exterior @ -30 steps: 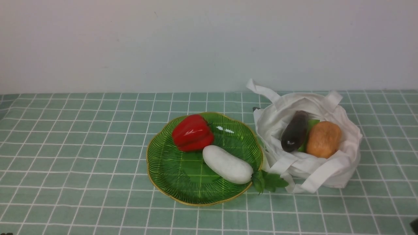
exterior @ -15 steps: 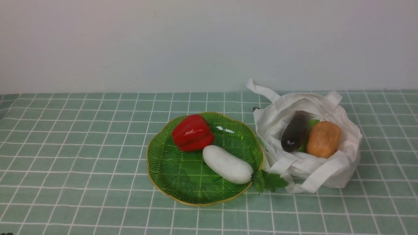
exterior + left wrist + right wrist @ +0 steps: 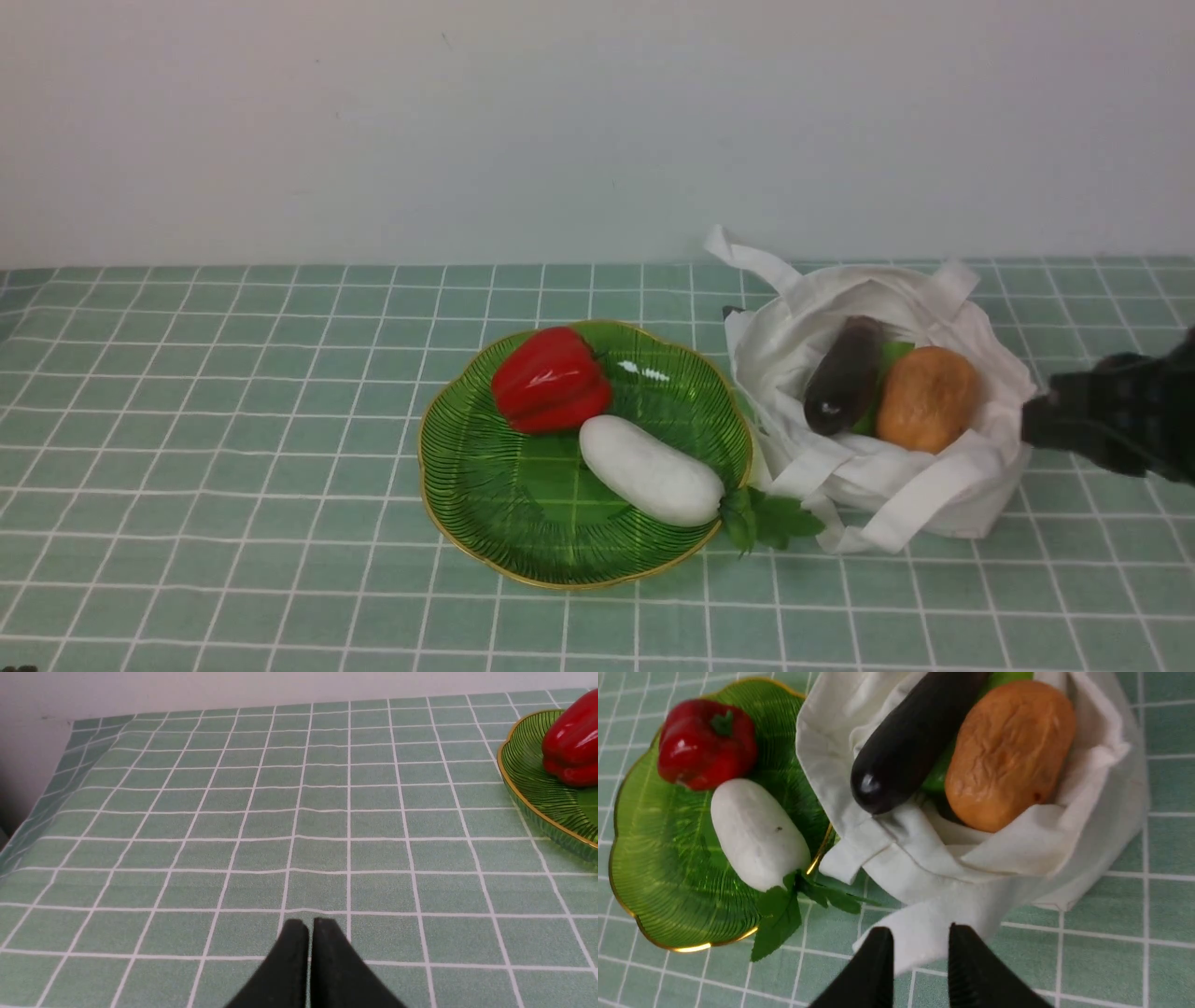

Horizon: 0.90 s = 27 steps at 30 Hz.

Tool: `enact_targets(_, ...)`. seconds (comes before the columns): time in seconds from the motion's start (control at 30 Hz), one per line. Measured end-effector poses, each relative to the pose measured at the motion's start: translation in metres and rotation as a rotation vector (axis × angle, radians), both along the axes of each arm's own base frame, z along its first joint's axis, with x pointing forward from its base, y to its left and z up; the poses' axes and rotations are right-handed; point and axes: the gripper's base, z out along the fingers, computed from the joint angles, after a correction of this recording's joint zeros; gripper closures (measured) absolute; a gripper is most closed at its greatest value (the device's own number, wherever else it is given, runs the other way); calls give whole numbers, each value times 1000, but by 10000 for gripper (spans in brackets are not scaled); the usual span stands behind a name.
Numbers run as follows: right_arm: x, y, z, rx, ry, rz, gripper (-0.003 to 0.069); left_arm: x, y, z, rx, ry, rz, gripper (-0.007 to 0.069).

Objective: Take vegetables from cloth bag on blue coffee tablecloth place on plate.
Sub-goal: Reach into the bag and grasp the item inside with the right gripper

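A red bell pepper (image 3: 551,380) with glossy, lobed sides sits toward eleven o'clock on a translucent green plate (image 3: 523,523), its ribbed surface ringed by a scalloped gold rim, while a smooth matte white radish (image 3: 651,470) lies from the center toward four o'clock, its leafy green top (image 3: 770,518) spilling over the edge. At the plate's two o'clock, a soft, creased white cloth bag (image 3: 994,485) with flat strap handles gapes open on the pale teal-green tablecloth (image 3: 233,448), gridded in thin white lines. Inside the bag, a shiny black-purple eggplant (image 3: 843,375) rests at ten o'clock and a wrinkled, orange-brown oval potato (image 3: 927,399) at three o'clock, with a green piece (image 3: 942,772) wedged between them. The right end effector (image 3: 921,952), dark and blurred in the front view, hovers just beside the bag at its three o'clock, its fingers parted by a modest gap in the right wrist view and gripping nothing. The left end effector (image 3: 310,933) points over bare gridded cloth, its dark, tapered tips nearly together with a thin slit between them, holding nothing. A plain, pale wall (image 3: 560,131) stands at twelve o'clock.
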Motion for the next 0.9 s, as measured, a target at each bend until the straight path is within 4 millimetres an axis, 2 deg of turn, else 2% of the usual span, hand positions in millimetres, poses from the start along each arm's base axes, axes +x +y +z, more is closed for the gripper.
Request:
enact_targets(0.07,17,2,-7,-11,45,36,421,0,0,0,0,0,0,633)
enact_targets(0.17,50,3,-15,-21,87,55,276,0,0,0,0,0,0,633)
enact_targets(0.27,73,3,-24,-30,101,49,192,0,0,0,0,0,0,633)
enact_targets(0.37,88,3,-31,-35,105,38,134,0,0,0,0,0,0,633)
enact_targets(0.4,101,2,-39,-35,113,20,97,0,0,0,0,0,0,633)
enact_targets(0.5,113,2,-51,-40,132,8,72,0,0,0,0,0,0,633)
enact_targets(0.63,128,-2,-79,-83,159,-5,62,0,0,0,0,0,0,633)
enact_targets(0.9,138,-2,-103,-67,189,-39,93,0,0,0,0,0,0,633)
